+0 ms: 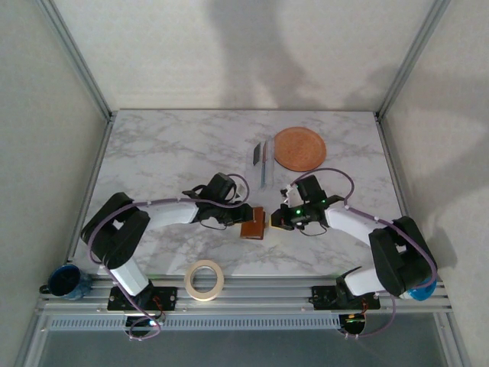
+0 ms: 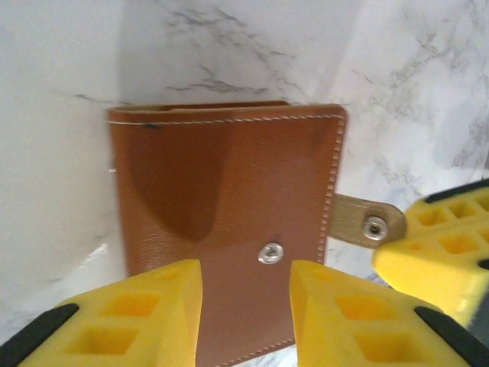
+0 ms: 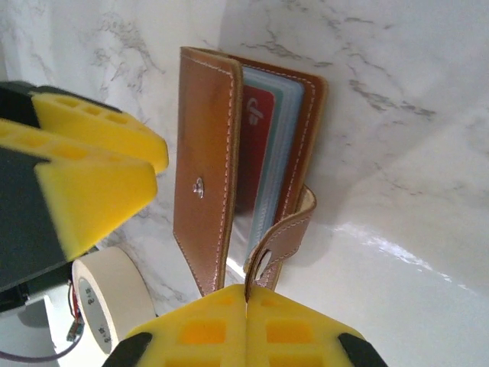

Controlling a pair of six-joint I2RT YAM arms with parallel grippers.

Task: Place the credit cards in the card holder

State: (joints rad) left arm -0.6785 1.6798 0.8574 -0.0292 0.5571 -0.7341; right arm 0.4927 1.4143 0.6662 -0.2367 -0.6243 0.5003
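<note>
Showing the card holder near the middle of the desk, between your two arms. In your right wrist view it is partly open, its brown covers spread like a book seen from the edge. The pale blue-grey plastic sleeves and a red card sit tucked between the covers.

Your right tool has its yellow fingers pressed together, and the tip of the strap tab is pinched at their seam. In your left wrist view the same strap tab juts from the holder's right edge, with a yellow pad of the right tool against its end.

Your left tool has its fingers apart, one on each side of the snap stud on the outer cover. They are close to the leather, but no squeeze on it can be seen.

An orange plate lies farther back and to the right. Some small flat items lie just left of it, too small for you to identify. A roll of tape rests at the near edge, between the arm bases.
</note>
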